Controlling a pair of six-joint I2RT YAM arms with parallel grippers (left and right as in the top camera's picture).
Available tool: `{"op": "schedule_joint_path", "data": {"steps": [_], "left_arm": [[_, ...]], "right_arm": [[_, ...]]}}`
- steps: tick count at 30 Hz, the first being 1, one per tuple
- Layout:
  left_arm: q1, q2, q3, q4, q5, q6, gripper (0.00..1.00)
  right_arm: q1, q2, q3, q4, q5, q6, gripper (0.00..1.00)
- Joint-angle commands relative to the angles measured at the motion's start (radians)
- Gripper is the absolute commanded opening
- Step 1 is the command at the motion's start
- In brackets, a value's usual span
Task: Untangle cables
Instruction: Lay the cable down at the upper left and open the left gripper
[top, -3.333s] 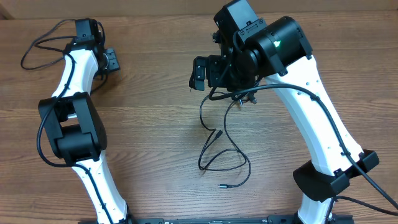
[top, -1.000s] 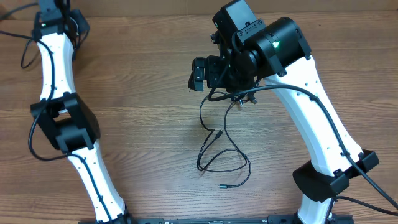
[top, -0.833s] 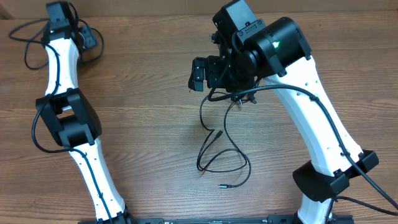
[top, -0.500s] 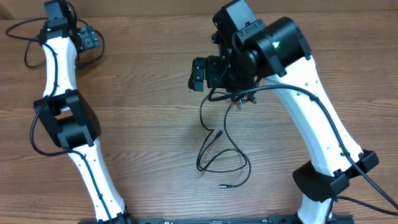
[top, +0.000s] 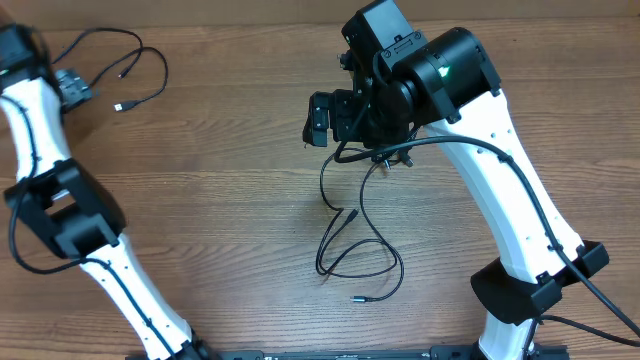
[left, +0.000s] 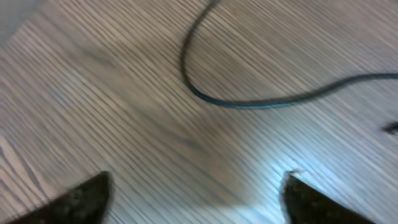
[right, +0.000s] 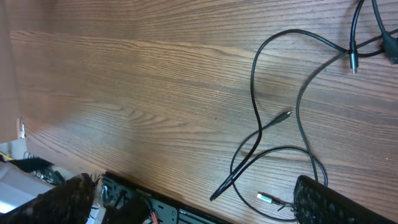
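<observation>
Thin black cables (right: 253, 87) curl in loose loops on the wood-grain counter (top: 230, 200); left pincer (left: 196, 199) and right pincer (right: 199, 202) are both spread.

- The counter (top: 230, 200) is brown wood with a fine, straight grain. It is smooth and mostly matt, with a pale patch of glare in the left wrist view.
- The right arm (top: 500, 170) has glossy white plastic shells and black plastic joint housings with a duller, satin face.
- The left arm (top: 35, 120), well apart from the right arm, shows the same white and black plastic.
- The near cable (right: 253, 87), just beside the right arm, has a thin, smooth, matt black jacket. Its plug tip (right: 266, 198) is bright silver metal.
- The far cable (left: 249, 104), well apart from the right arm, is dark and smooth with a faint sheen.
- The left gripper (left: 196, 180) and right gripper (right: 196, 180) look dark and matt, though the left one is blurred.
</observation>
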Motion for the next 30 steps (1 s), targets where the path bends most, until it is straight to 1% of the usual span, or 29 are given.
{"op": "schedule_joint_path", "data": {"steps": [1,2,4,6,7,9,10,12,16,21,26,28,30], "left_arm": [[0.018,0.041,-0.01,0.021,0.13,-0.016,0.52],[0.02,0.051,-0.01,0.029,0.145,-0.016,0.46],[0.02,0.071,-0.01,0.037,0.147,-0.016,0.25],[0.019,0.098,-0.01,0.043,0.147,-0.016,0.12],[0.018,0.11,-0.01,0.044,0.146,-0.016,0.1],[0.016,0.134,-0.01,0.046,0.146,-0.016,0.11],[0.016,0.144,-0.01,0.049,0.146,-0.017,0.11],[0.016,0.162,-0.01,0.06,0.146,-0.016,0.04],[0.017,0.176,-0.01,0.101,0.146,-0.004,0.04],[0.018,0.2,-0.01,0.191,0.148,0.032,0.04],[0.02,0.265,-0.01,0.278,0.145,0.041,0.04],[0.02,0.28,-0.01,0.303,0.134,0.109,0.05],[0.021,0.283,-0.01,0.322,0.054,0.134,0.04]], "right_arm": [[0.006,-0.017,0.001,0.002,0.004,-0.006,1.0],[0.006,-0.017,0.002,0.002,0.004,-0.006,1.0],[0.006,-0.017,0.002,0.002,0.004,-0.006,1.0],[0.006,-0.017,0.002,0.002,0.004,-0.003,1.0],[0.006,-0.017,0.002,0.002,0.005,-0.001,1.0],[0.006,-0.017,0.002,0.002,0.004,0.0,1.0],[0.006,-0.017,0.001,0.002,0.004,0.001,1.0],[0.006,-0.017,0.001,0.002,0.004,0.0,1.0],[0.006,-0.017,0.001,0.002,0.004,0.0,1.0],[0.006,-0.017,0.001,0.002,-0.012,0.0,1.0],[0.006,-0.017,0.002,0.002,-0.047,0.0,1.0],[0.006,-0.017,0.001,0.002,-0.048,0.0,1.0],[0.006,-0.017,0.002,0.002,-0.048,0.0,1.0]]}}
